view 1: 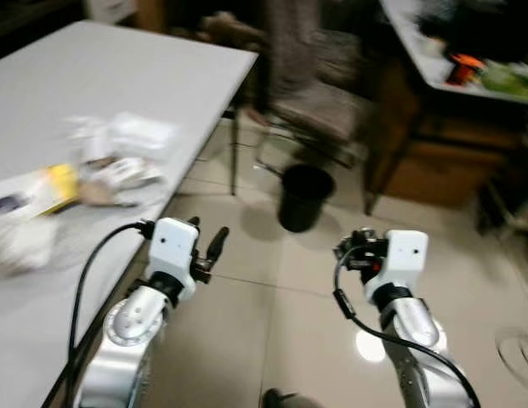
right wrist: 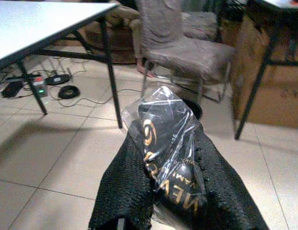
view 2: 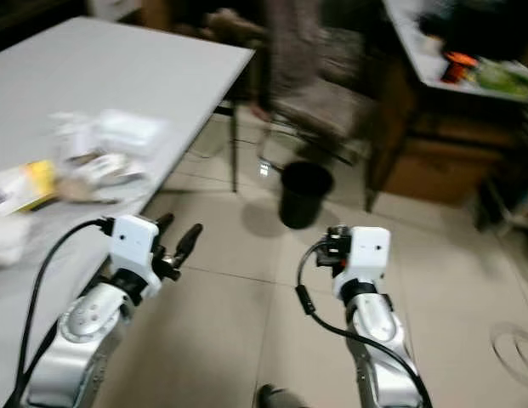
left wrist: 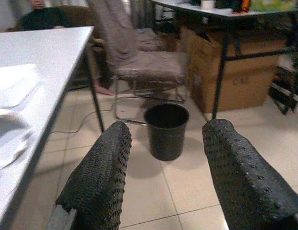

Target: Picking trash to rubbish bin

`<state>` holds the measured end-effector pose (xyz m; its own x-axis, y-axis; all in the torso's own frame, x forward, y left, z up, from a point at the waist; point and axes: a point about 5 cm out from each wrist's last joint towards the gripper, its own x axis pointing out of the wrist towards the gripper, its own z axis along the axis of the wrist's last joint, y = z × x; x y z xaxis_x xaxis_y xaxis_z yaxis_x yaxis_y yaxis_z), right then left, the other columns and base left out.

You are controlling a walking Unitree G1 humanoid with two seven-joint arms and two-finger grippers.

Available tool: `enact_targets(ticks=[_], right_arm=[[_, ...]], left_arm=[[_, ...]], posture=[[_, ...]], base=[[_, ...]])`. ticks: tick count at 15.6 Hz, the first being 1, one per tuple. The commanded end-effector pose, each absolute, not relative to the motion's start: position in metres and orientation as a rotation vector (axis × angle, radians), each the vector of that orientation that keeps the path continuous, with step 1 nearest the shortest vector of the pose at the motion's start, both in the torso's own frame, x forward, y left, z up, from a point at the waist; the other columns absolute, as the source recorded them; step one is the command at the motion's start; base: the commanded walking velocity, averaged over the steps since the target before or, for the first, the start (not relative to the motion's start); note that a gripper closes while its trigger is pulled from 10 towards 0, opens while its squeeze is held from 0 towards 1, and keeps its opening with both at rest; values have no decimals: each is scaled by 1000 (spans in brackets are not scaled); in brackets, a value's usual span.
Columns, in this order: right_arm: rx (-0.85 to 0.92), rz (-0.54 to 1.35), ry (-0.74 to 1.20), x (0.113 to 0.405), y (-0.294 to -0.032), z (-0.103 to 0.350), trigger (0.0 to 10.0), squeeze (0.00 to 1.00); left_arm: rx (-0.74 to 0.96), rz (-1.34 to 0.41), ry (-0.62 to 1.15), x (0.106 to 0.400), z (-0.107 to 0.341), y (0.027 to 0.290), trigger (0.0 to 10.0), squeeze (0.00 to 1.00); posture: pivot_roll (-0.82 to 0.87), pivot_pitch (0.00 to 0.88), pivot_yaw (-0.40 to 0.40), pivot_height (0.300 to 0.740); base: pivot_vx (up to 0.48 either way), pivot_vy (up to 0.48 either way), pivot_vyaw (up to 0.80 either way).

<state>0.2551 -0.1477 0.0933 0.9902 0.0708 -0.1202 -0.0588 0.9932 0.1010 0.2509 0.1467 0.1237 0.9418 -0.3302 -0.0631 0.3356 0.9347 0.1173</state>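
- Head views: we take the black rubbish bin (view 1: 304, 196) as our landmark. It stands on the tiled floor just off the desk (view 1: 119, 76) corner, in front of a padded chair (view 1: 319, 102). Both arms are raised short of it. A loose heap of wrappers (view 1: 110, 161) lies on the desk, well to the left of the bin.
- Left wrist view: our left gripper (left wrist: 168, 191) is released and empty, fingers spread, with the bin framed between them and farther off.
- Right wrist view: our right gripper (right wrist: 175, 191) is clenched on a crinkled clear plastic wrapper (right wrist: 168, 143) with black and gold print. The bin's rim peeks out behind the wrapper.
- Handling, as we judge it: the wrapper looks very light, soft and slick, not fragile. It will crumple rather than resist, and may cling to the textured pads on release.
- Hold: we would keep the pinch on the bunched lower part, where the film is folded thick, not on the loose top flap.
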Motion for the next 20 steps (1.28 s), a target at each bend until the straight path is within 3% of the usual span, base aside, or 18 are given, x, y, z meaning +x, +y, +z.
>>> enact_targets(ticks=[1, 11, 20], right_arm=[[88, 31, 135, 254, -157, 92, 10000, 0], [89, 49, 146, 253, -156, 91, 10000, 0], [74, 91, 156, 252, -152, 91, 10000, 0]], left_arm=[[94, -368, 37, 251, 124, 139, 10000, 0], [111, -413, 31, 252, 125, 136, 10000, 0], [108, -423, 43, 252, 122, 137, 10000, 0]], posture=[[-40, 44, -34, 740], [-50, 43, -24, 740], [-50, 53, -22, 740]], base=[[0, 0, -800], [0, 0, -800], [408, 0, 0]])
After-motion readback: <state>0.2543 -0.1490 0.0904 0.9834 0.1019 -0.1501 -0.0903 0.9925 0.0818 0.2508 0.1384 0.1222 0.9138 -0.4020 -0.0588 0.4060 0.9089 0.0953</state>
